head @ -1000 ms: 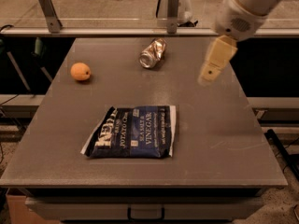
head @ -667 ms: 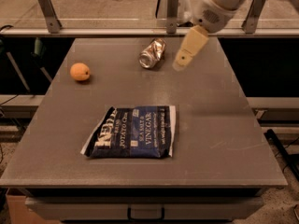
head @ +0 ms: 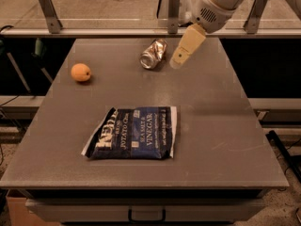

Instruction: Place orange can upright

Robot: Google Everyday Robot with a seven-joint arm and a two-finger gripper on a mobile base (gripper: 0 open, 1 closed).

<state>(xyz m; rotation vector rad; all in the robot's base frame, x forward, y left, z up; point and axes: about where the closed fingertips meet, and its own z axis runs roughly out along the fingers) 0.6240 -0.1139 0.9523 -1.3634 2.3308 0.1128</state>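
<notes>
The orange can (head: 154, 53) lies on its side on the grey table (head: 216, 126), near the far edge at the middle, with a shiny silver end turned toward the front left. Its body looks dented. My gripper (head: 178, 61) hangs from the white arm that comes in from the top right. It points down and to the left, and its tip is just right of the can, well above the table top and apart from the can. It holds nothing that I can see.
A round orange fruit (head: 81, 72) sits at the far left of the table. A dark blue bag of potato chips (head: 134, 133) lies flat in the middle toward the front. A metal rail with posts (head: 173, 6) runs behind the table.
My gripper has moved left across the far side of the table, from the right part to just beside the can. The can, the fruit and the bag have not moved.
</notes>
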